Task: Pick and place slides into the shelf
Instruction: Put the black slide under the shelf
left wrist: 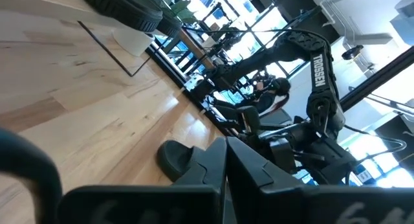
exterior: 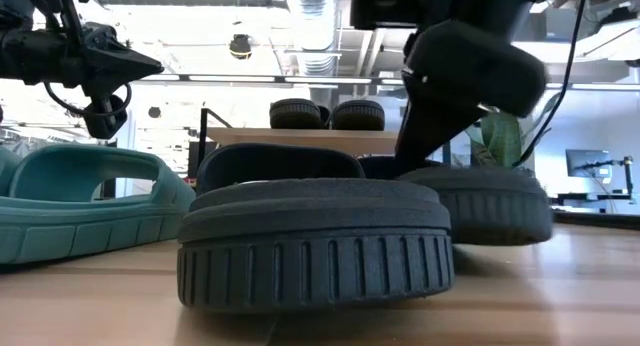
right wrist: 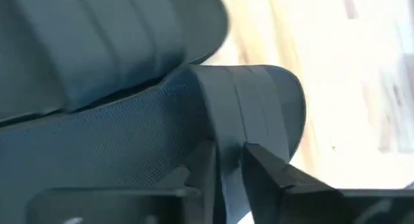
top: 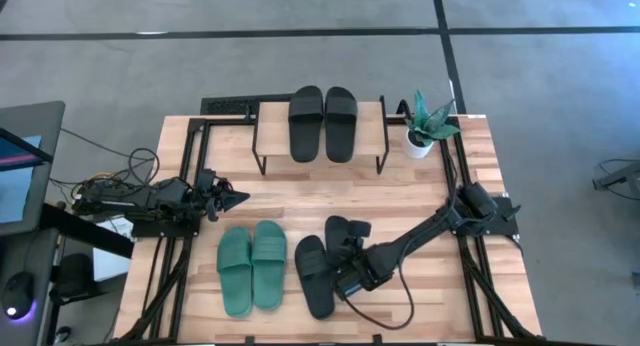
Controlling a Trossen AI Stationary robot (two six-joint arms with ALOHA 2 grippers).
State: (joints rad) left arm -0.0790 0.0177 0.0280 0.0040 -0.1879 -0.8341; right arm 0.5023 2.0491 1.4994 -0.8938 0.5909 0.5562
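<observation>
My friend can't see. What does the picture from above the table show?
The right gripper reaches down onto a flat black rubber slide beside its partner and a green rubber pair. Another black pair sits on the small wooden shelf.

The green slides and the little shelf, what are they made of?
The green slides look like soft moulded rubber or foam: matte, one colour all over, with a ribbed sole edge in the low view. The shelf seems to have a light wood plank top, pale with visible grain, on thin black legs that look like metal, though that is a guess.
</observation>
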